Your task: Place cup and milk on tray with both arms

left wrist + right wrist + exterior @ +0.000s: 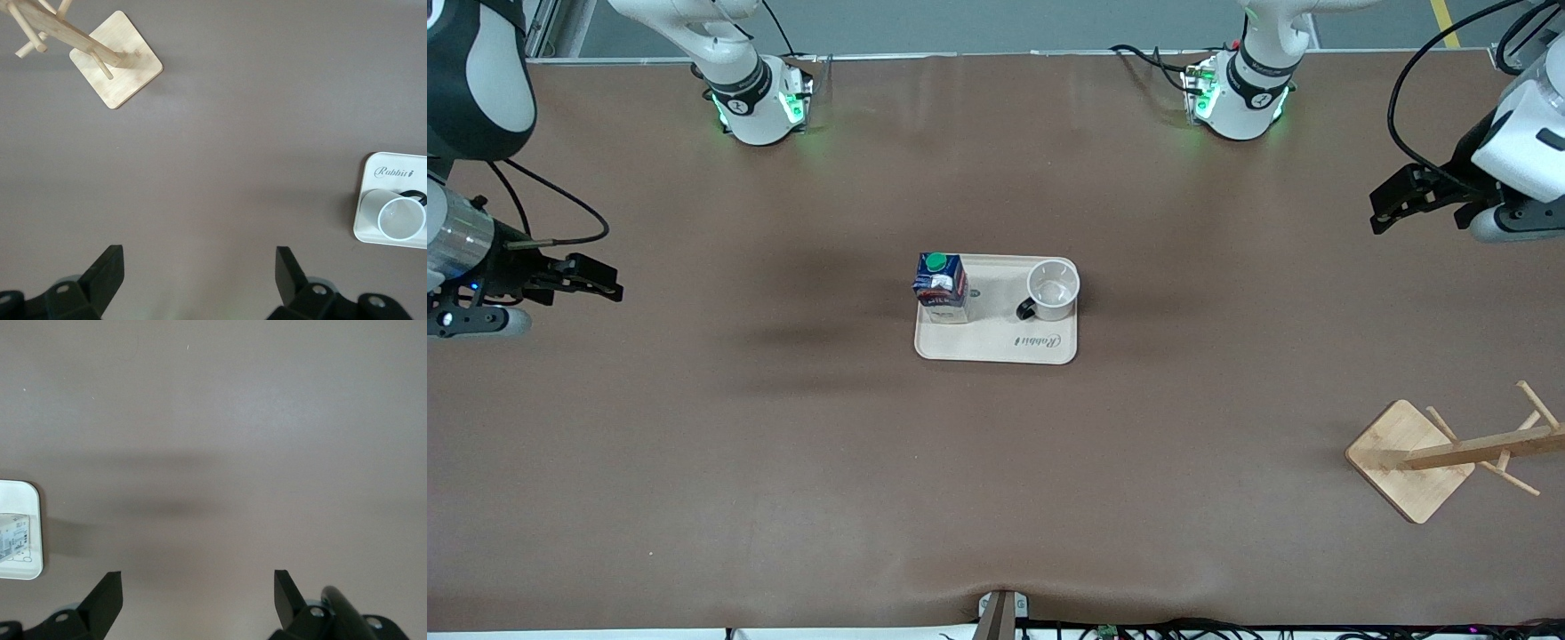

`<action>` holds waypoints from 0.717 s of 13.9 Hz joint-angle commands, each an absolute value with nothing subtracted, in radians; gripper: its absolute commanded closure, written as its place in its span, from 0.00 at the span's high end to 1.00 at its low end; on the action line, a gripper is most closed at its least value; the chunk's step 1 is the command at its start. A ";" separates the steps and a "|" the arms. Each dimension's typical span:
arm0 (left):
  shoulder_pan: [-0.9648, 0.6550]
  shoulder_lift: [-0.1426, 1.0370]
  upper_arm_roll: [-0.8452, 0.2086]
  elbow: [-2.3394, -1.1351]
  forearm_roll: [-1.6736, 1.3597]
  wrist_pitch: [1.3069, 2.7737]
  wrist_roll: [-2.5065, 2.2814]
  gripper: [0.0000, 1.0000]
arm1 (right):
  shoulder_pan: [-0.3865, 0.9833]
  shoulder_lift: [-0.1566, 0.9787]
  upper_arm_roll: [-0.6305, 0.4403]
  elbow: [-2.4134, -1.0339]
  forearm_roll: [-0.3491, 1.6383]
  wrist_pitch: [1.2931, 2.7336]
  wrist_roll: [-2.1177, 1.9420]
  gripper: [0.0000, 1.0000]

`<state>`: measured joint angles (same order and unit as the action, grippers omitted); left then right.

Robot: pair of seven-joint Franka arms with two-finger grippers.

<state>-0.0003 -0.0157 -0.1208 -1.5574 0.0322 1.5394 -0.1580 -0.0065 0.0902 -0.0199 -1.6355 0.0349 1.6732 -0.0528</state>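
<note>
The beige tray (996, 342) lies at the table's middle. The blue and white milk carton (942, 286) with a green cap stands upright on it, toward the right arm's end. The white cup (1052, 290) with a black handle stands on it, toward the left arm's end. My left gripper (1383, 210) is open and empty, up over bare table at the left arm's end. My right gripper (609, 283) is open and empty, up over bare table at the right arm's end. The left wrist view shows the cup (392, 215) on the tray (368, 200). The right wrist view shows the tray's corner (33, 495) and part of the carton (15, 537).
A wooden rack with a square base (1409, 458) and pegs stands upright near the front camera at the left arm's end; it also shows in the left wrist view (117, 60). The brown table (783, 444) spreads around the tray.
</note>
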 commanded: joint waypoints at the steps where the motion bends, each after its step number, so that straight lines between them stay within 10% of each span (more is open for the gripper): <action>1: 0.008 -0.009 -0.121 -1.537 0.014 1.529 -0.158 1.00 | -0.041 -0.012 -0.003 -1.638 0.029 1.617 -0.038 1.00; 10: 0.009 -0.014 -0.110 -1.534 0.015 1.529 -0.144 1.00 | -0.063 -0.008 0.002 -1.559 0.008 1.516 -0.049 1.00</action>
